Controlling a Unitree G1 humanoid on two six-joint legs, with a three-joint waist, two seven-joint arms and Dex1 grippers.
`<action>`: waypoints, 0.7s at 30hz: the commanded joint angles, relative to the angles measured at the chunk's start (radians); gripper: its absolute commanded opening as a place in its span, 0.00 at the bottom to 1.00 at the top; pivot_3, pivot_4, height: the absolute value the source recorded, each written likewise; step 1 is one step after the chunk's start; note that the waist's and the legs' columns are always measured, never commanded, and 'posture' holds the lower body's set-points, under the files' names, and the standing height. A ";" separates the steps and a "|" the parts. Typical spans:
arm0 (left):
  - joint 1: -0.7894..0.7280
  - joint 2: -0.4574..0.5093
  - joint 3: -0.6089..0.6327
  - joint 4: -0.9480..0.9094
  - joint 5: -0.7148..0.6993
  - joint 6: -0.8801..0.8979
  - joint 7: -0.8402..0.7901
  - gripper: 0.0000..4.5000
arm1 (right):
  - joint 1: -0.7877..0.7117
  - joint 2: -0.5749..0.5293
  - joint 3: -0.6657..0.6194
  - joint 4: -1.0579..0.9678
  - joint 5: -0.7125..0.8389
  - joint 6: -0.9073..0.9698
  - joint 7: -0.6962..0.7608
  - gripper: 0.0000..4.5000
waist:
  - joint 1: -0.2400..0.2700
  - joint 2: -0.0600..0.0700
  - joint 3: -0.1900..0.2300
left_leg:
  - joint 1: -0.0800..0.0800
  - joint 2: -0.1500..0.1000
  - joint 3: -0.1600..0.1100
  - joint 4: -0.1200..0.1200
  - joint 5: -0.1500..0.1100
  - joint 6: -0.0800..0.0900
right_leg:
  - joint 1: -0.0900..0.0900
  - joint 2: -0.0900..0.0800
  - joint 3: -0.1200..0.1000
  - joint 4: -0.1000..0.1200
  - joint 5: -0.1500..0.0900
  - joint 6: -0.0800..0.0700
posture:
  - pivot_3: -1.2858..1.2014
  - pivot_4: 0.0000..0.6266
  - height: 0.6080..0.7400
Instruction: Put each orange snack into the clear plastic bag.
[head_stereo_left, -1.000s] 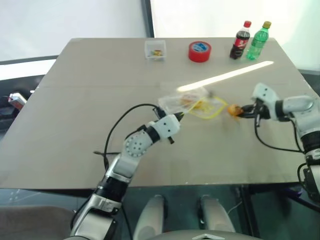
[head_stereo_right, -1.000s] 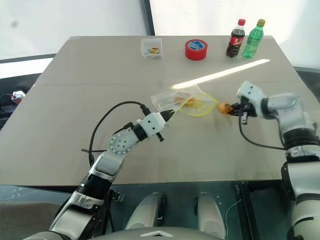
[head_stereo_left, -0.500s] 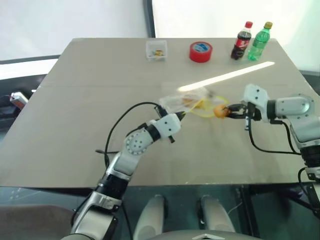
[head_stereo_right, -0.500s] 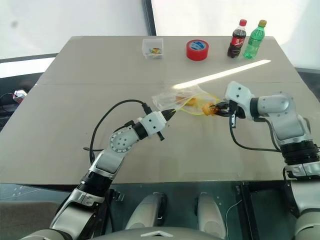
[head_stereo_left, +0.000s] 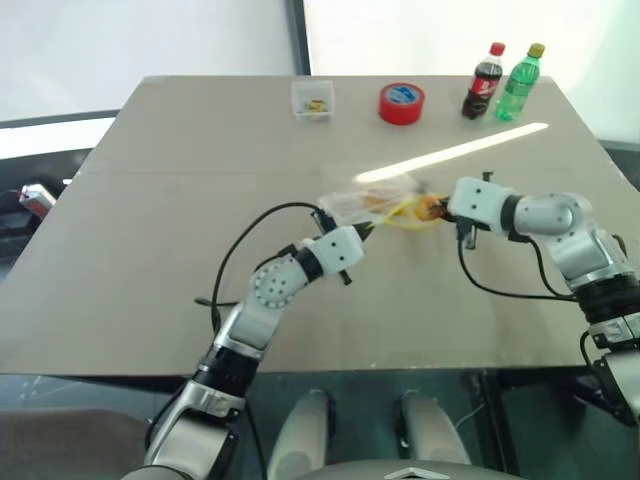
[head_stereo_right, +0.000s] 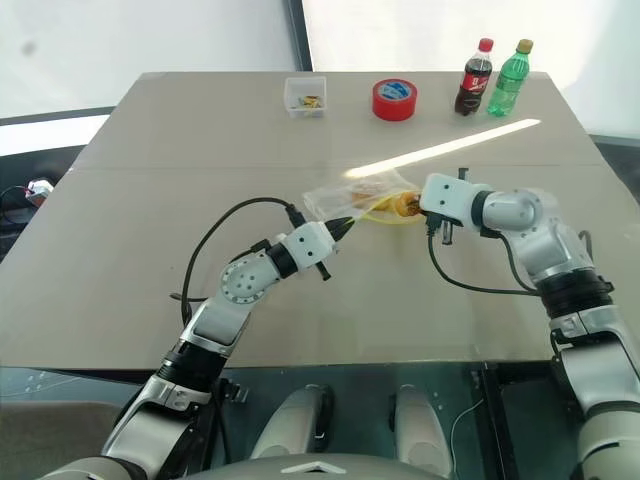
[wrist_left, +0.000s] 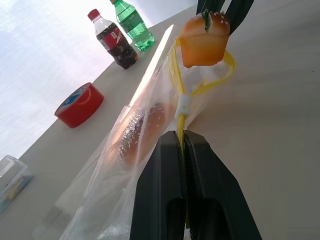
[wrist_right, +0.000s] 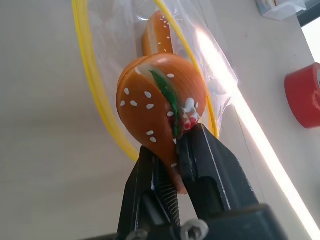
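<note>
A snack (wrist_right: 160, 110) is pinched by the right gripper (wrist_right: 175, 150) at the mouth of the bag (wrist_left: 145, 130), whose rim is clamped by the left gripper (wrist_left: 182, 137); the yellow rim could be snagged and the snack dropped outside.

A: What sort of room is this?

B: A broad grey-brown counter (head_stereo_left: 180, 220) takes up most of it, with a faint seam running across it. A bright streak of light (head_stereo_left: 450, 152) lies slantwise on the surface.

A: And behind it?

B: A pale wall (head_stereo_left: 140, 40) split by a dark upright post (head_stereo_left: 294, 40); to one side of the post the wall glows white, like a window or lit panel (head_stereo_left: 400, 30).

A: Anything along the edges?

B: A dark floor (head_stereo_left: 40, 400) shows below the near edge, and a white ledge (head_stereo_left: 40, 135) runs beside the counter's far corner.
</note>
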 joint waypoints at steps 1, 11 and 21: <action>-0.019 -0.010 -0.005 -0.011 -0.016 -0.019 0.002 0.00 | -0.095 0.035 0.072 0.043 -0.164 -0.052 -0.145 0.00 | -0.004 0.000 0.000 | 0.000 0.000 0.001 0.000 0.000 0.000 | 0.000 0.000 0.000 0.000 0.000 0.000 | 0.52 0.24 1.00; -0.018 -0.015 -0.007 -0.009 -0.014 -0.018 0.003 0.00 | -0.075 0.088 0.085 -0.022 -0.144 -0.048 -0.135 0.53 | 0.001 0.000 0.000 | -0.001 0.000 0.000 0.000 0.000 0.000 | -0.001 0.000 0.000 0.000 0.000 0.000 | 0.52 0.24 1.00; -0.022 -0.023 -0.011 -0.003 -0.014 -0.022 0.005 0.00 | 0.039 0.020 -0.054 -0.236 0.144 0.193 0.083 0.60 | 0.002 0.000 0.000 | -0.001 0.000 0.000 0.000 0.000 0.000 | 0.000 0.000 0.000 0.000 0.000 0.000 | 0.52 0.24 1.00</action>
